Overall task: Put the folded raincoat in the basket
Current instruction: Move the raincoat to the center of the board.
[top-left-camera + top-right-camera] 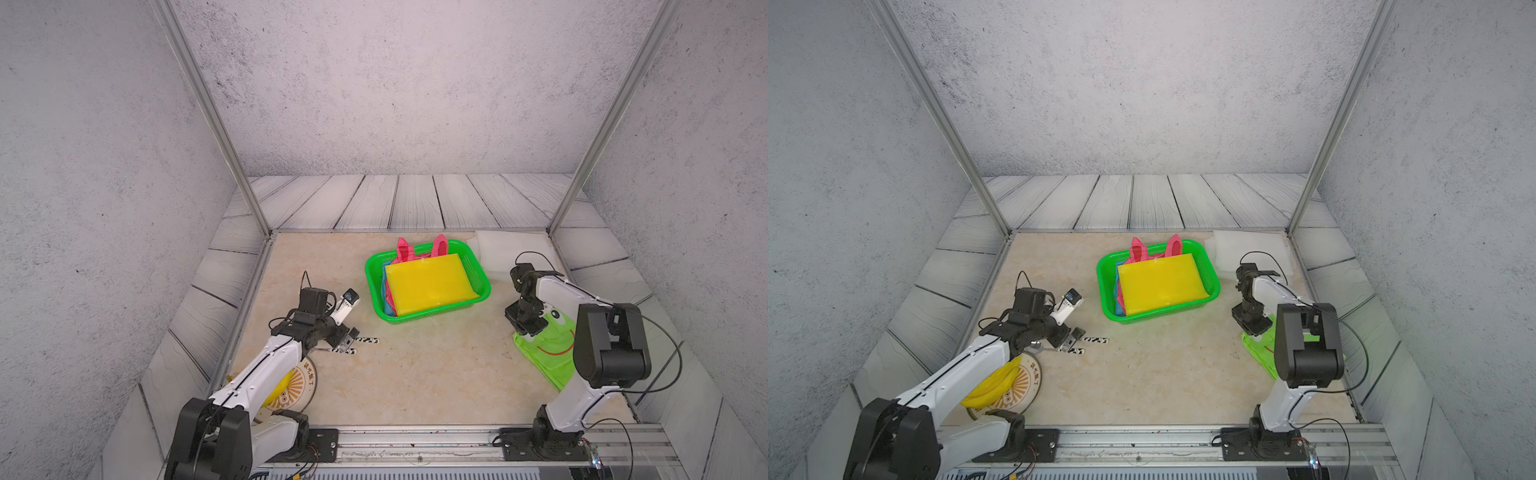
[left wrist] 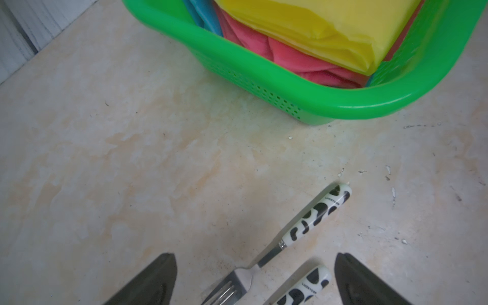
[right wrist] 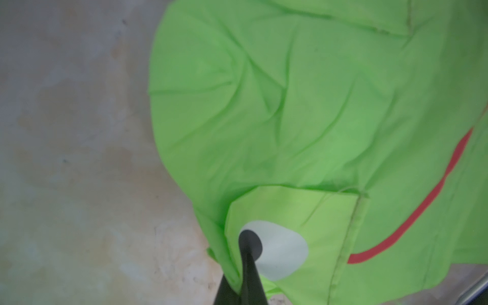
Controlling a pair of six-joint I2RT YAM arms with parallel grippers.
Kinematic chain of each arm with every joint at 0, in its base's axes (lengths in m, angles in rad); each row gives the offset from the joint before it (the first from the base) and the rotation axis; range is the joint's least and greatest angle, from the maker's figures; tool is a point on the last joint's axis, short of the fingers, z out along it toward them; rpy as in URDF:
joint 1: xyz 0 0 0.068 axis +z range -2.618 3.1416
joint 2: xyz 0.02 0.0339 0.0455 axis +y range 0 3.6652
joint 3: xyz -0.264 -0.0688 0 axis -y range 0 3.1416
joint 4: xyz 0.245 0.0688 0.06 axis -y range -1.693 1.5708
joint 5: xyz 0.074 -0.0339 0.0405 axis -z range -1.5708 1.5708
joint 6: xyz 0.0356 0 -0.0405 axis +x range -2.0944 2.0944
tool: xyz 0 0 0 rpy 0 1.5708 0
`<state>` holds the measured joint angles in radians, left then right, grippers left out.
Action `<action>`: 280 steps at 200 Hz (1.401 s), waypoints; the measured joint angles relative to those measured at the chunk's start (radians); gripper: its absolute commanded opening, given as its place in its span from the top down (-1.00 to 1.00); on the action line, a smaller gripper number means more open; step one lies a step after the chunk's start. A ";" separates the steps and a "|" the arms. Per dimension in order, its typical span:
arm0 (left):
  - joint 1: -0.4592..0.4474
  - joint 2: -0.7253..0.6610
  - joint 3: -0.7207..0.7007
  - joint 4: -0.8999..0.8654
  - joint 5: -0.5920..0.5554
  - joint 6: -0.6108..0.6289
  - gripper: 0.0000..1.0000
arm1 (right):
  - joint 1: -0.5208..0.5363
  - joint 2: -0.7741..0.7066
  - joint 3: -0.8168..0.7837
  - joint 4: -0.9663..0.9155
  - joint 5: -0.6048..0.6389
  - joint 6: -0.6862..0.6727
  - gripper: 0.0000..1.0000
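Right wrist view: right gripper (image 3: pixel 245 274) pressed together, pinching a fold of the raincoat (image 3: pixel 303 105) at a frog eye.
Raincoat lies on the table (image 1: pixel 415 374), right of the basket (image 1: pixel 415 318) and apart from it. Its long axis runs near–far, eyes at the far end under the gripper. Left gripper (image 2: pixel 254 256) is spread, empty, over a fork (image 2: pixel 237 280).

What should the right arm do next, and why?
Probably drag it a little left along the table: the right gripper is shut on the edge of the frog raincoat, which lies on the table apart from the basket.
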<state>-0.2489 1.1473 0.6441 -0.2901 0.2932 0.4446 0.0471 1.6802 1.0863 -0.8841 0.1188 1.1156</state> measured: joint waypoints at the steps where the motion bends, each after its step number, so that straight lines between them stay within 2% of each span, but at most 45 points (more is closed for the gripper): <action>1: 0.000 0.000 0.000 0.000 0.002 0.000 -0.99 | 0.000 -0.006 -0.003 0.000 -0.005 0.000 0.98; 29: 0.000 -0.002 0.039 -0.046 0.056 0.008 -0.99 | 0.021 -0.114 -0.074 0.013 -0.078 0.027 0.98; 49: 0.000 -0.002 0.070 -0.079 0.105 0.023 -0.99 | 0.086 -0.158 -0.104 0.019 -0.114 0.071 0.98; 99: 0.000 -0.014 0.077 -0.137 0.210 0.023 -0.99 | 0.394 -0.185 -0.105 0.077 -0.156 0.270 0.99; 136: 0.000 -0.021 0.070 -0.148 0.243 0.022 -0.99 | 0.595 -0.164 -0.099 0.153 -0.150 0.433 0.97; 148: 0.000 -0.022 0.063 -0.149 0.254 0.022 -0.99 | 0.643 -0.128 -0.079 0.169 -0.151 0.464 0.84; 164: 0.000 -0.022 0.053 -0.151 0.270 0.022 -0.99 | 0.684 -0.076 -0.040 0.185 -0.151 0.483 0.57; 180: 0.000 -0.022 0.047 -0.156 0.296 0.020 -0.99 | 0.700 -0.054 -0.008 0.190 -0.146 0.494 0.07; 196: -0.010 -0.022 0.047 -0.158 0.324 0.019 -0.99 | 0.702 -0.068 0.005 0.180 -0.127 0.478 -0.20; 217: -0.066 -0.021 0.050 -0.169 0.341 0.021 -0.99 | 0.702 -0.123 0.000 0.129 -0.073 0.457 -0.24; 259: -0.278 0.073 0.109 -0.198 0.328 0.027 -0.99 | 0.697 -0.327 -0.098 -0.011 0.094 0.410 -0.27; 264: -0.302 0.093 0.120 -0.200 0.323 0.026 -0.99 | 0.695 -0.354 -0.119 -0.030 0.112 0.402 -0.41; 280: -0.367 0.150 0.146 -0.199 0.307 0.022 -0.99 | 0.675 -0.428 -0.182 -0.079 0.163 0.377 -0.63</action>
<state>-0.6159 1.2972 0.7902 -0.4892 0.6006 0.4664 0.7219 1.2518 0.9043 -0.9630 0.2817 1.4921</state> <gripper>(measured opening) 0.995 0.760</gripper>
